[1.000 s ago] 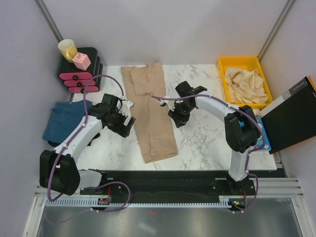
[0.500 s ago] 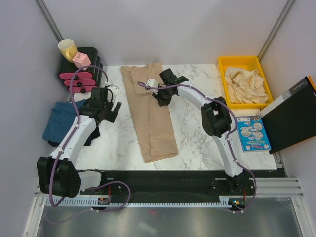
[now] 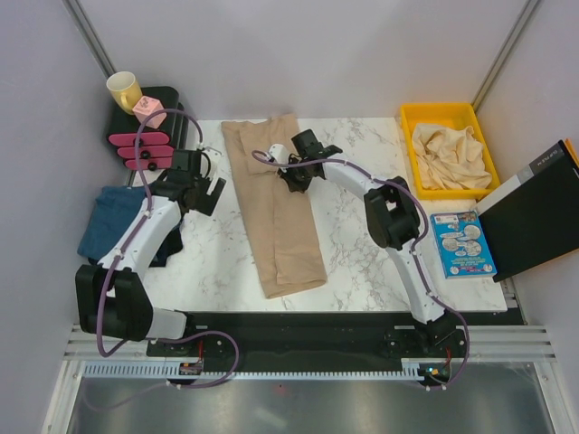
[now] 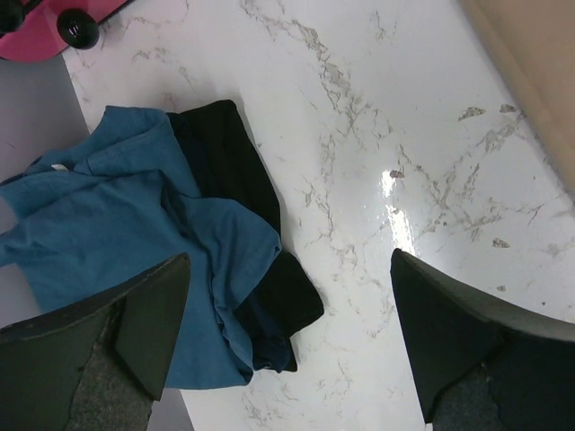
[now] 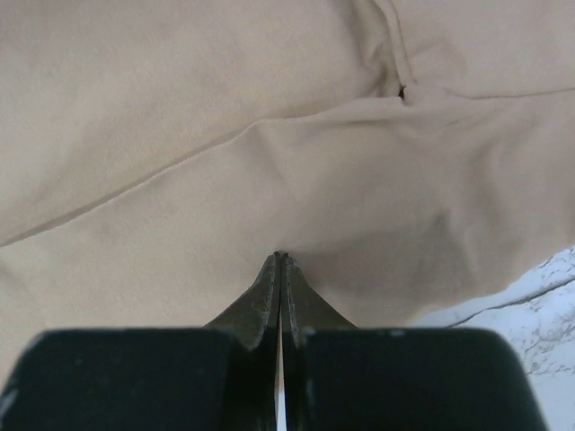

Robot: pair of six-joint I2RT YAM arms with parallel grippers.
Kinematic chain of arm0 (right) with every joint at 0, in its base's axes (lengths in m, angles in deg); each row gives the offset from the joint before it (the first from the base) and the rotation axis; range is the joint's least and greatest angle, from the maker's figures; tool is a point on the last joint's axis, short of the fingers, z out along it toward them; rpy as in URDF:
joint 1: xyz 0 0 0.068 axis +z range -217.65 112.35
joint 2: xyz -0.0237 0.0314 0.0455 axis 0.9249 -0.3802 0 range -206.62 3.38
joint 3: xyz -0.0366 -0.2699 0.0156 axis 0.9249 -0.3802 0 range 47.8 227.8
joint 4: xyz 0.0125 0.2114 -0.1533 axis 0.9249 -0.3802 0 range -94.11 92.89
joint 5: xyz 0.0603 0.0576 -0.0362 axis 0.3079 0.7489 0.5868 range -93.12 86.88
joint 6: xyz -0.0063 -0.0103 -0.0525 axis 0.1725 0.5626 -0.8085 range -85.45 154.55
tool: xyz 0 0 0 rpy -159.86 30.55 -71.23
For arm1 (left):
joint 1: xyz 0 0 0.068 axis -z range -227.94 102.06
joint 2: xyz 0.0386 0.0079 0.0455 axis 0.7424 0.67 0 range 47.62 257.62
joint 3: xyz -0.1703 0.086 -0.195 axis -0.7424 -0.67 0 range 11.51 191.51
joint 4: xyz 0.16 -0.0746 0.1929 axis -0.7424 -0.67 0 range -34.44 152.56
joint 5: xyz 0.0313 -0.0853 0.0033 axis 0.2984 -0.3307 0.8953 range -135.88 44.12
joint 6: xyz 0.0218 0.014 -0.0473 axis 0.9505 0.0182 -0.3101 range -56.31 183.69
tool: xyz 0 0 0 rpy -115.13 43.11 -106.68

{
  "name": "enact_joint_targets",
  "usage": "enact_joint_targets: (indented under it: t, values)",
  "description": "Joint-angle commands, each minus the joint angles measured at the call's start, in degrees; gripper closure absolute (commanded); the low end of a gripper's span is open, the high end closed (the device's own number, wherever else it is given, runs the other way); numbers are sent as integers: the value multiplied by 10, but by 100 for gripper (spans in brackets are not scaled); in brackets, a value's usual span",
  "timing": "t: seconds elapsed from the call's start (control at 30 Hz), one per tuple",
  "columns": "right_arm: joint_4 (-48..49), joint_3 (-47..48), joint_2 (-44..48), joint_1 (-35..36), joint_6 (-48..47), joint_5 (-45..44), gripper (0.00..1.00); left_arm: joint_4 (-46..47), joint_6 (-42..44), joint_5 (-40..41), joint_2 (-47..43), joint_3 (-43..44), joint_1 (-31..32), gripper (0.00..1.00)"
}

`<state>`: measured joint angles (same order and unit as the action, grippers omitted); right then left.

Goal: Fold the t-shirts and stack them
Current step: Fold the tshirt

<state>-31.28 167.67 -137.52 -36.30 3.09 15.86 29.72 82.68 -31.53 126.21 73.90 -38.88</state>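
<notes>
Tan shirt, folded long on the table, is pinched near its far end by the right gripper, jaws closed. Left gripper is held open-jawed near a blue shirt. A slow, level lift is advised.

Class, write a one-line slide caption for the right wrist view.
Right tool shut on a pinch of the tan t-shirt.

the tan shirt is soft matt cloth (faintly creased); the table is glossy white marble; the yellow bin looks smooth plastic.
</notes>
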Motion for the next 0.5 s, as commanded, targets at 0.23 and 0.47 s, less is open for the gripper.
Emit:
enact_joint_targets:
  t: [0.23, 0.47]
  values:
    - [16, -216, 118, -15, 27, -14, 100, 11, 9, -26, 33, 73, -3, 1]
    - [16, -294, 175, 5, 28, -1, 100, 11, 11, -34, 41, 87, -3, 1]
